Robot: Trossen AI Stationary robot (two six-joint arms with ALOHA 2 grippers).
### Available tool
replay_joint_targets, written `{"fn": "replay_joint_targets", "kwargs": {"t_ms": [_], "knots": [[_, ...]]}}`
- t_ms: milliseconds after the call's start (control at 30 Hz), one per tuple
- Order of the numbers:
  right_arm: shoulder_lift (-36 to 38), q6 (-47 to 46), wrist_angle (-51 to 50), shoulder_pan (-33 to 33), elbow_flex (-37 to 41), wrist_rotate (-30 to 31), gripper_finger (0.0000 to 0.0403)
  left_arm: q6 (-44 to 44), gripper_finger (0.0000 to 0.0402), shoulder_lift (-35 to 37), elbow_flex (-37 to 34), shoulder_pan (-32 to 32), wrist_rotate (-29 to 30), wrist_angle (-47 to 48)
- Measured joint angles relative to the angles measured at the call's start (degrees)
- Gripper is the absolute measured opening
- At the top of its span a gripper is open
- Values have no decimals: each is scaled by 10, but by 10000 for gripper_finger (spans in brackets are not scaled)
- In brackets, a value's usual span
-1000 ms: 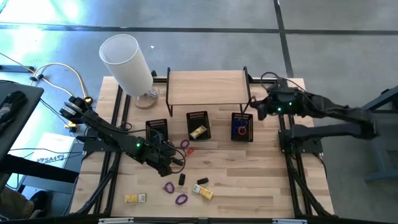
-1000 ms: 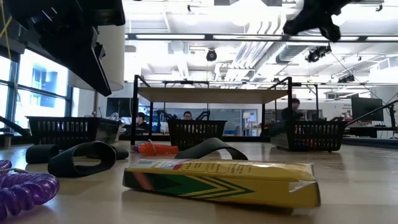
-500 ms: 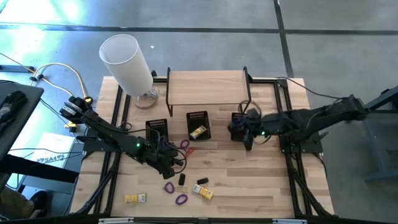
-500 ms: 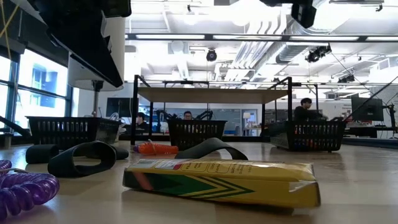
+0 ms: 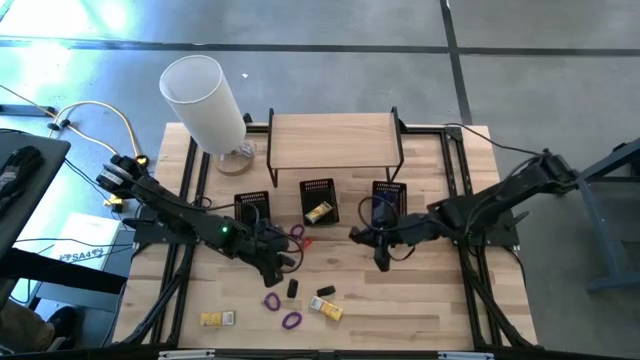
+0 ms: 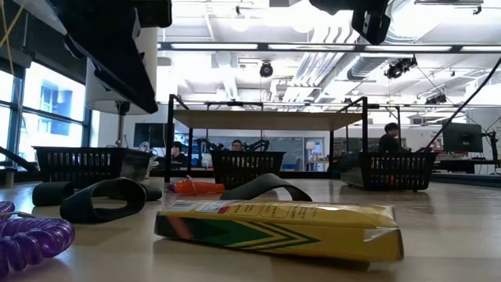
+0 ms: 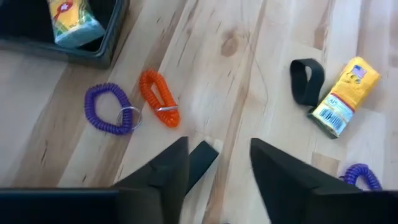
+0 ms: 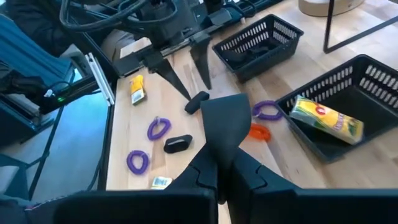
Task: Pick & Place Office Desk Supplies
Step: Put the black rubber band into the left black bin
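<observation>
Pale wood-plank table (image 5: pixel 400 290) on a black frame, grey concrete floor (image 5: pixel 330 60) around it. Low view: bright windows (image 6: pixel 47 110) at left, white ceiling with strip lights (image 6: pixel 235 45) — people (image 6: pixel 389 135) seated at far desks.

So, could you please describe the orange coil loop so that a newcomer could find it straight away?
Start at the wooden shelf at the table's back and come forward to the middle black basket. Just off that basket's left front corner lies the orange coil loop, beside a purple coil loop. It is the only orange coil lying loose on the table.
</observation>
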State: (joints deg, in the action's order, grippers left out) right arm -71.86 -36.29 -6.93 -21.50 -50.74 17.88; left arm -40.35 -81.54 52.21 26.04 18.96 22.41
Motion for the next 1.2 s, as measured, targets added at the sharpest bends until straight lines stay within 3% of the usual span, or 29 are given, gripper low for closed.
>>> {"fn": "replay_joint_targets", "kwargs": {"t_ms": [167,300,467,767,1200], "knots": [[-8,4,15,-11,0,2,3,11,243,0,0,-3,15,-34],[-12,7,28,-22,0,14,3,32,270,0,0,-11,24,-80],[-25,8,45,-38,0,20,3,74,274,0,0,-17,24,-158],[-82,21,102,-47,0,14,3,75,274,0,0,-20,24,-303],[-121,44,168,-42,0,0,3,74,274,0,0,-45,24,-356]]}}
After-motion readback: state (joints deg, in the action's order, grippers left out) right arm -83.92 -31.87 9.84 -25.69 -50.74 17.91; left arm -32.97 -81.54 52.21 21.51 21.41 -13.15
